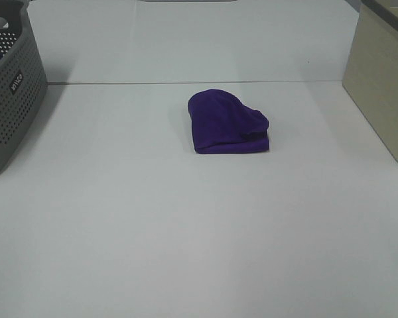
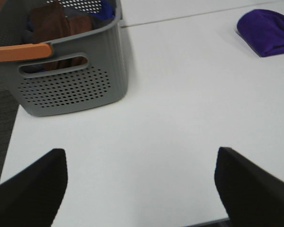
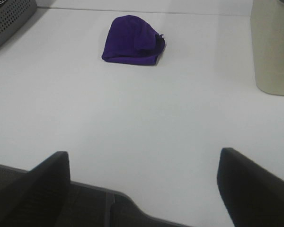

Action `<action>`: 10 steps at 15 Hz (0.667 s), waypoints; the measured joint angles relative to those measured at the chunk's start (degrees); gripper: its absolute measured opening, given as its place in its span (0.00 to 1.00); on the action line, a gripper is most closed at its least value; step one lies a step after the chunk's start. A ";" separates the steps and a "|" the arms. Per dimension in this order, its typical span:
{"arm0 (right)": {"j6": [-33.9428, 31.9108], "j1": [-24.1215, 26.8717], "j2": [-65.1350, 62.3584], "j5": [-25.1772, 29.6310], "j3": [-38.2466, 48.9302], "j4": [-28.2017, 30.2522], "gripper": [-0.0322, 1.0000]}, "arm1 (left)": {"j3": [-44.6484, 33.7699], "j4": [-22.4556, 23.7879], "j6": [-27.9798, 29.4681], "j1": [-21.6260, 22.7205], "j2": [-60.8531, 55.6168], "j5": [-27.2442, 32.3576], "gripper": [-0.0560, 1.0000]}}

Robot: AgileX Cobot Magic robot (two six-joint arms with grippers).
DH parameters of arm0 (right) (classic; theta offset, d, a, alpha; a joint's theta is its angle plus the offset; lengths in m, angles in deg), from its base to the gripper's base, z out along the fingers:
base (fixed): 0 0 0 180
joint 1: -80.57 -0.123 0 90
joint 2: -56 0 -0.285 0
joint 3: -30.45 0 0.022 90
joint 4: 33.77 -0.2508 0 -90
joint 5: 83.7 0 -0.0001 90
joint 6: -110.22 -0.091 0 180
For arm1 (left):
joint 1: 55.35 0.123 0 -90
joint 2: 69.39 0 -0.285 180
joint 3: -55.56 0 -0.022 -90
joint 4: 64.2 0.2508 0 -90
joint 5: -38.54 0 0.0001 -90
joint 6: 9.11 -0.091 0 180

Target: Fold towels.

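Observation:
The deep purple towel lies folded into a small thick bundle near the middle of the white table. It also shows in the left wrist view and in the right wrist view. No white tag shows. Neither arm appears in the exterior high view. My left gripper is open and empty over the table's front left, far from the towel. My right gripper is open and empty at the table's front edge, also far from the towel.
A grey perforated basket stands at the left edge; in the left wrist view the basket holds brown and blue cloths and has an orange handle. A beige bin stands at the right edge, also in the right wrist view.

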 joint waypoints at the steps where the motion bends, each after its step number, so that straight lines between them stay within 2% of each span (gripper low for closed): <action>1: 0.00 0.00 0.00 0.00 1.83 0.00 0.83 | -2.18 -1.09 -0.69 0.00 0.00 0.00 0.79; 3: 0.00 0.00 0.00 -1.83 5.56 0.17 0.83 | -6.25 -2.69 -0.80 0.00 0.00 -0.46 0.79; 6: 0.11 0.00 0.00 -7.51 7.39 0.63 0.83 | -8.25 -4.58 -0.11 0.00 0.00 -6.82 0.79; 10: 0.11 0.00 0.00 -8.94 8.08 1.03 0.83 | -9.28 -6.42 0.06 0.11 0.00 -9.17 0.79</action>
